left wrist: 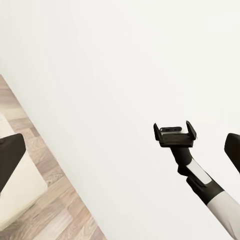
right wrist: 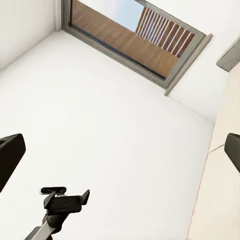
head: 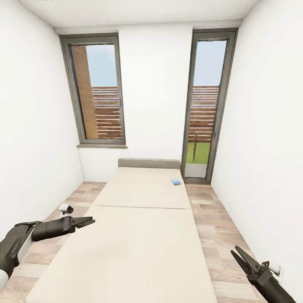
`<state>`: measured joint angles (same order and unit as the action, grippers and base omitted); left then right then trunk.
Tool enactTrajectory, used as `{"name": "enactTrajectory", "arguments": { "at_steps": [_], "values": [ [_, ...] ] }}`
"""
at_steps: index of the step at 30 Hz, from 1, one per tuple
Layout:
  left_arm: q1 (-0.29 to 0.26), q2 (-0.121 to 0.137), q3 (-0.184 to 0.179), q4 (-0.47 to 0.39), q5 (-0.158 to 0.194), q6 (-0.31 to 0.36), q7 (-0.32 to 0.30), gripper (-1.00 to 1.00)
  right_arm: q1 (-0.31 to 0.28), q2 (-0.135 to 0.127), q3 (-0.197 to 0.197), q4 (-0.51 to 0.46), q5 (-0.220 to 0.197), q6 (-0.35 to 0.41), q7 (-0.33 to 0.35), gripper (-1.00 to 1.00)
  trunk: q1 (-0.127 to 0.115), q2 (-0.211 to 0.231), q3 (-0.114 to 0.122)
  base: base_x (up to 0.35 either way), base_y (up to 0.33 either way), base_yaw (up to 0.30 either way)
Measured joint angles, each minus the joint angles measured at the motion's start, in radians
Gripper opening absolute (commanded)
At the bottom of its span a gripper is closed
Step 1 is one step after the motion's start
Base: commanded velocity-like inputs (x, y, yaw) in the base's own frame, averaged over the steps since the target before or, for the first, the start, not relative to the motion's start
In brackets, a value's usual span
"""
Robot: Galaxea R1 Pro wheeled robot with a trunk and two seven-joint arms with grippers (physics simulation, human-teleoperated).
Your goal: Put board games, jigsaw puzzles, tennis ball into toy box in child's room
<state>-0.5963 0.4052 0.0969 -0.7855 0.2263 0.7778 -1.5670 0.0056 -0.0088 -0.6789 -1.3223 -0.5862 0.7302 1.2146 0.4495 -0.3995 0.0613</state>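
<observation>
Nearest, the left gripper (head: 89,221) hangs at the bed's left edge and the right gripper (head: 239,256) over the floor off its right side, both with fingers apart and empty. A blue board game (head: 176,182) lies far up the mattress. Next, I judge, the robot must drive closer to reach it.

Head view: looks from high at the foot of the bed (head: 143,235), facing 12 o'clock and tilted down, far enough back to take in the window (head: 97,90) and the glazed door (head: 206,105).
Left wrist view: rides at the left gripper (head: 86,221), at 8 o'clock in the head view, facing across the bed (left wrist: 17,192) to the white wall.
Right wrist view: rides at the right gripper (head: 242,257), at 4 o'clock in the head view, facing across to the left wall and window (right wrist: 132,37).
Shared: each wrist view catches the opposite gripper, the right gripper (left wrist: 175,135) and the left gripper (right wrist: 65,200), well apart.
</observation>
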Motion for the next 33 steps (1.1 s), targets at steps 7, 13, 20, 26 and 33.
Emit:
{"name": "enactTrajectory", "arguments": {
  "at_steps": [7, 13, 20, 26, 33],
  "values": [
    [0.000, -0.001, 0.000, 0.000, 0.000, -0.001, 0.000, 1.00, 0.000, 0.000, 0.001, 0.000, 0.000, 0.000, -0.001, 1.00, 0.000, 0.000, 0.000, 0.043, -0.314, 0.268],
    [0.000, -0.001, 0.000, 0.000, 0.001, -0.002, 0.000, 1.00, 0.000, 0.000, 0.001, 0.000, 0.001, 0.001, -0.001, 1.00, 0.000, 0.000, 0.000, 0.006, -0.329, 0.282],
    [0.001, -0.002, 0.000, 0.000, 0.000, -0.002, 0.000, 1.00, 0.000, -0.002, 0.001, 0.000, 0.002, 0.003, -0.036, 1.00, 0.000, 0.000, 0.000, -0.075, -0.246, 0.284],
    [0.001, -0.002, -0.001, 0.000, 0.001, -0.003, 0.000, 1.00, 0.000, 0.000, 0.001, -0.001, 0.001, 0.005, -0.070, 1.00, 0.000, 0.000, 0.000, -0.150, -0.125, 0.284],
    [0.001, -0.002, 0.000, 0.000, 0.001, -0.002, 0.000, 1.00, -0.001, -0.002, 0.003, -0.002, 0.002, 0.007, -0.080, 1.00, 0.000, 0.000, -0.004, -0.160, -0.111, 0.284]
  ]
}}
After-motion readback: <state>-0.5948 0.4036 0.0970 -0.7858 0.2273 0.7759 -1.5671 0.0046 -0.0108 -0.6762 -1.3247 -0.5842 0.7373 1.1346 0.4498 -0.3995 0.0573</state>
